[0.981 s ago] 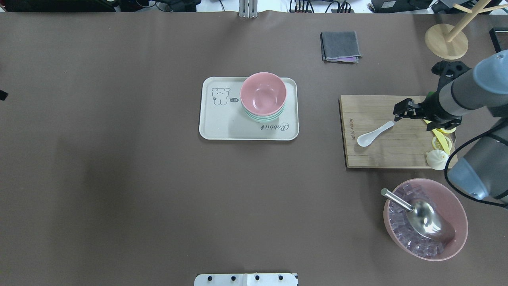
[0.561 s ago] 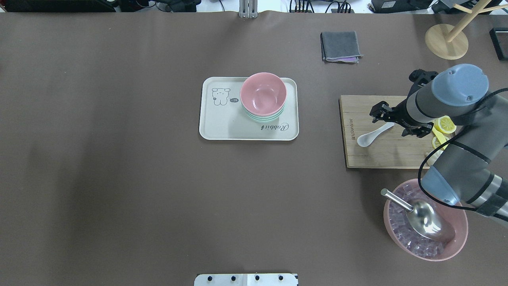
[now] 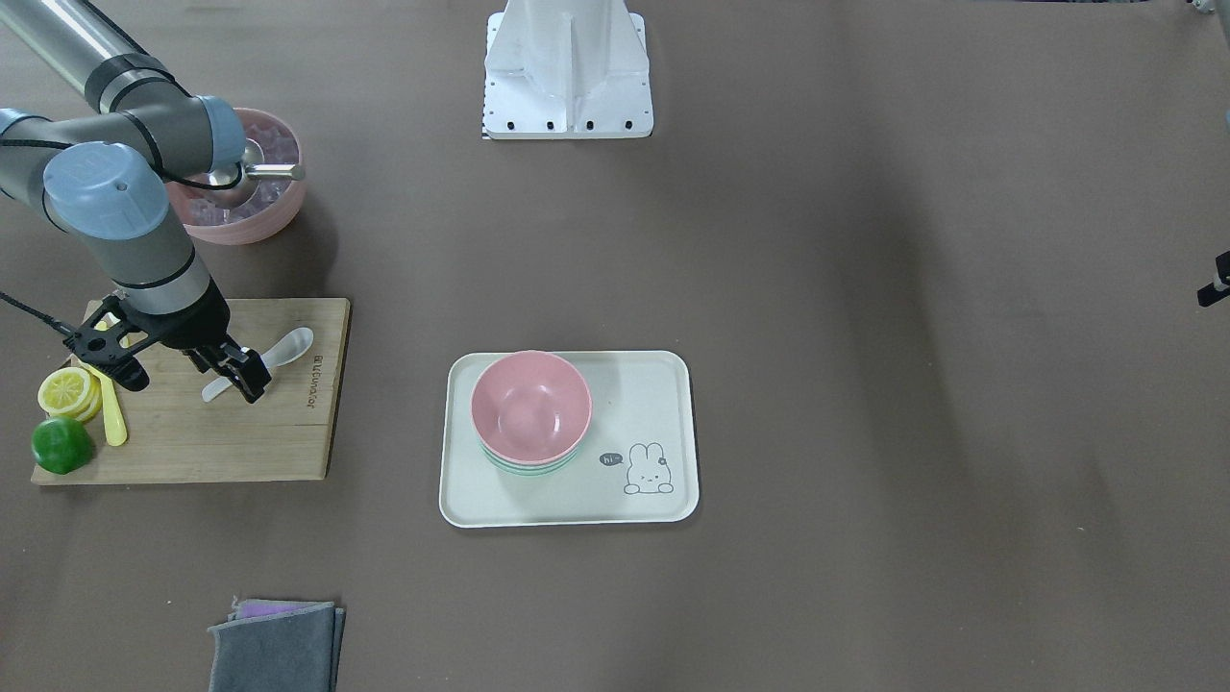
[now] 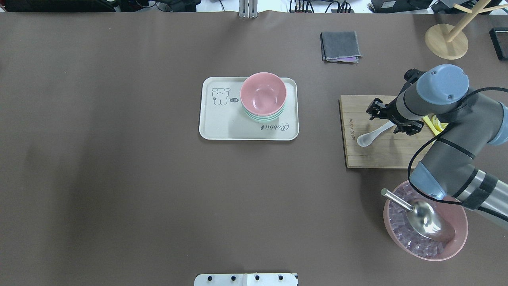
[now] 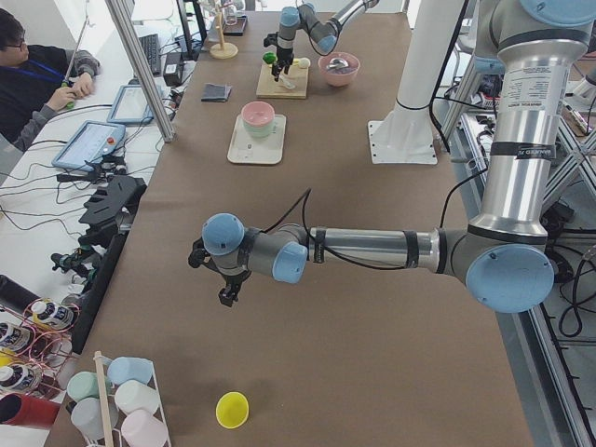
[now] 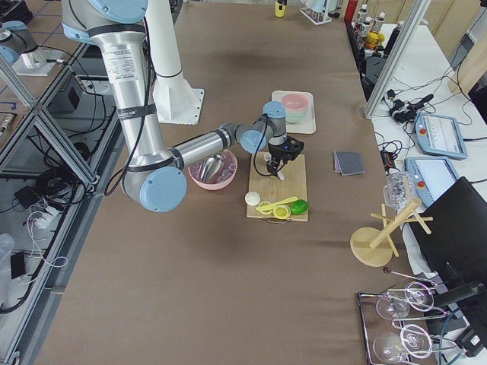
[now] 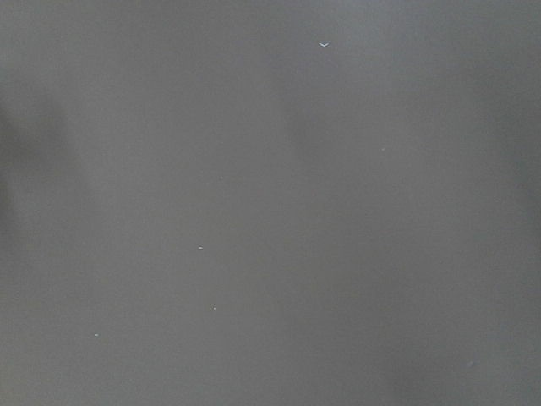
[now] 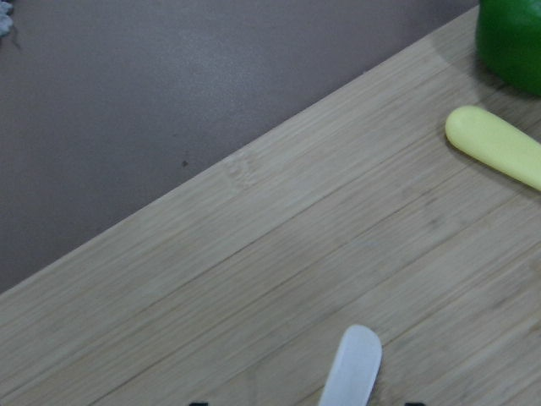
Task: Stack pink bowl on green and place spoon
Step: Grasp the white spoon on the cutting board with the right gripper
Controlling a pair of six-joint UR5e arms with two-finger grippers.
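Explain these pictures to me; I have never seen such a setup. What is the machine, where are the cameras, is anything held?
This is a robot with two arms, each ending in a two-finger gripper. Four fixed cameras look from above, the front and both table ends; one small camera rides on each wrist. On a tray, the pink bowl already sits on the green bowl. A white spoon lies on a cutting board, with lemon slices and a lime. The right gripper hangs open by the spoon's handle, holding nothing. The left gripper hovers over bare table; whether it is open is unclear.
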